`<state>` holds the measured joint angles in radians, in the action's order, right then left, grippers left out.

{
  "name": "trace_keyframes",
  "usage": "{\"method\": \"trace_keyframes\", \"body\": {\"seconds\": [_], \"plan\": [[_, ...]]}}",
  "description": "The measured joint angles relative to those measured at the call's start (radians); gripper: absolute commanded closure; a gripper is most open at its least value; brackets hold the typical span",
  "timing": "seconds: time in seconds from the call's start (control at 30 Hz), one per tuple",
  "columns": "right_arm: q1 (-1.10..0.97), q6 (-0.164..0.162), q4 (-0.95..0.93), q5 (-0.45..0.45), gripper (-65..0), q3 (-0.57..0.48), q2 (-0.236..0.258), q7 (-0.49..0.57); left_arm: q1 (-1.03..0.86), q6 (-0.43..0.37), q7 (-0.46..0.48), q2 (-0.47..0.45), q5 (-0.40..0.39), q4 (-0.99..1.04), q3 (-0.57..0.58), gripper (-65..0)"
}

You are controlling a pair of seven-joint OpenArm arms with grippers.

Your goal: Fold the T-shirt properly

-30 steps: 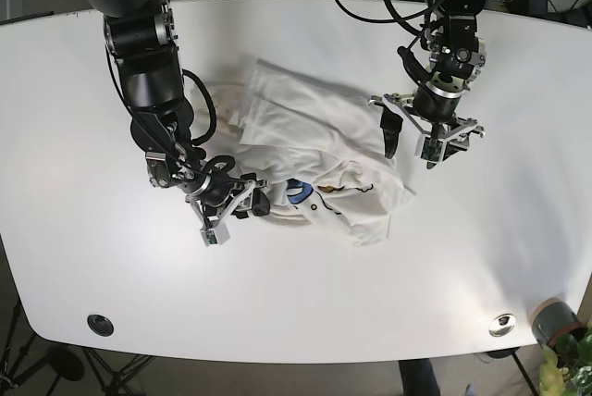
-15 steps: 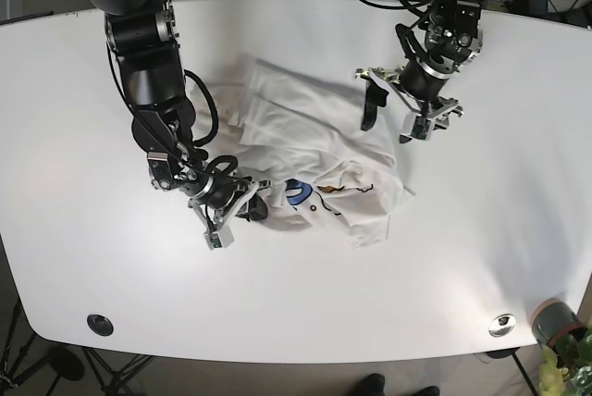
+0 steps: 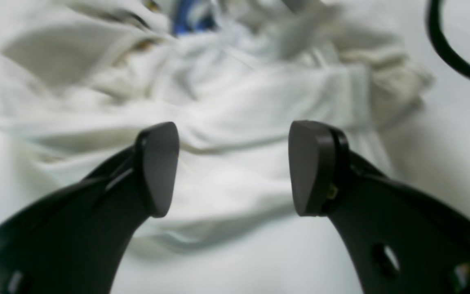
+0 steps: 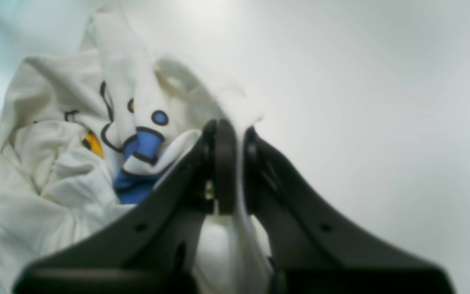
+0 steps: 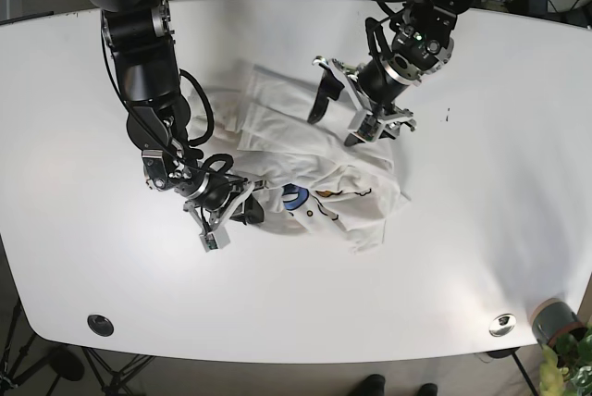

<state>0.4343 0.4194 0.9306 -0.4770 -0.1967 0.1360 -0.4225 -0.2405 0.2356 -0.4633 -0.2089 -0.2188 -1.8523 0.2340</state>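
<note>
White table (image 5: 481, 229) bears T-shirt (image 5: 305, 137): right gripper (image 4: 231, 163) pinches its edge, left gripper (image 3: 233, 167) gapes above.

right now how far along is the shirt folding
Nothing looks done: the T-shirt lies crumpled on the table, with no flat panel or clean crease. In hand: the right pincer is shut on a shirt edge, while the left pincer hovers open above the cloth. Left: spreading it flat and every fold.
</note>
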Motion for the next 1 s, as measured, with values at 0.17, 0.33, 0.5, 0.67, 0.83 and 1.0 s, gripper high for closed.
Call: {"method": "trace_keyframes", "body": {"seconds": [0.17,0.33,0.5,0.67,0.83,1.0], "plan": [[-0.001,-0.002,0.058,0.002,0.0,0.003,0.012,-0.069,-0.010,-0.009,-0.002,-0.007,0.005,0.001,-0.023,-39.9],[0.026,-0.003,0.236,0.002,0.0,0.003,0.041,-0.136,-0.015,-0.002,-0.002,-0.001,0.003,0.003,-0.022,-39.7],[0.063,-0.002,0.407,-0.001,0.0,0.005,0.038,-0.253,-0.040,-0.003,-0.002,-0.003,0.005,0.003,-0.024,-39.7],[0.099,0.002,0.556,0.002,0.0,0.002,0.037,-0.373,-0.047,-0.003,0.000,-0.003,0.004,0.003,-0.024,-39.7],[0.180,0.013,0.616,-0.020,0.0,-0.021,0.075,-0.417,-0.048,-0.003,0.000,-0.003,0.004,0.004,-0.025,-39.7],[0.229,0.061,0.663,-0.017,0.0,-0.053,0.128,-0.424,-0.062,0.003,0.000,0.000,-0.001,0.003,-0.065,-39.7]]}}
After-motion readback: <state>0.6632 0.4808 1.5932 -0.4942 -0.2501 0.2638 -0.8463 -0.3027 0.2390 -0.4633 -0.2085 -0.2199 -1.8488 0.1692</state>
